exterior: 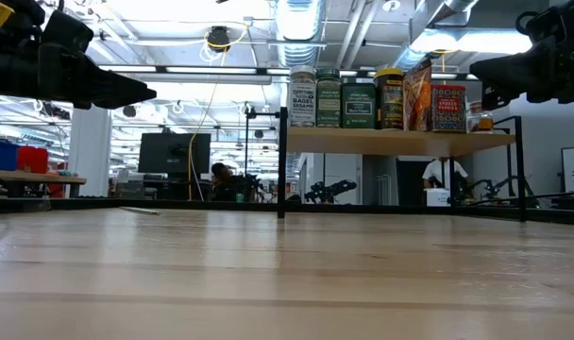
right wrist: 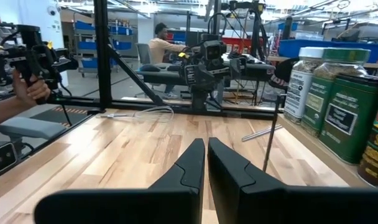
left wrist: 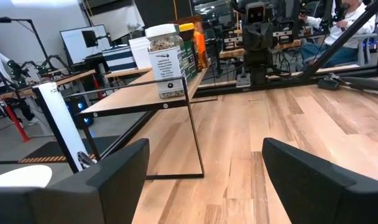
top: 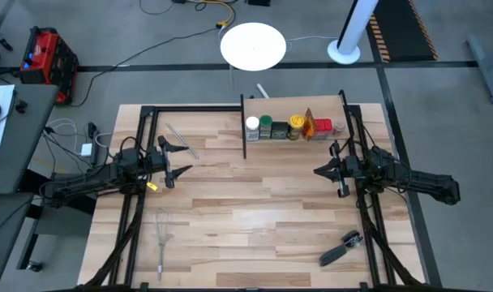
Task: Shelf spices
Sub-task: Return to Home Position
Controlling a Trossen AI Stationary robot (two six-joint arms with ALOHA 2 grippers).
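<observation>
Overall: bright, even, indoor.
Source: white ceiling light panels [exterior: 457,40], overhead, far above the pale wood-plank surface [top: 255,211].
Glare: blown-out white round disc [top: 253,45] beyond the far edge; soft sheen along the planks in the low view.
Shadows: faint and short on the planks; underside of the pale wooden shelf board [exterior: 400,142] shaded.

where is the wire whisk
High view: the metal wire whisk lies on the left side of the wood-plank table, near the picture's bottom edge, below the left gripper.
</observation>
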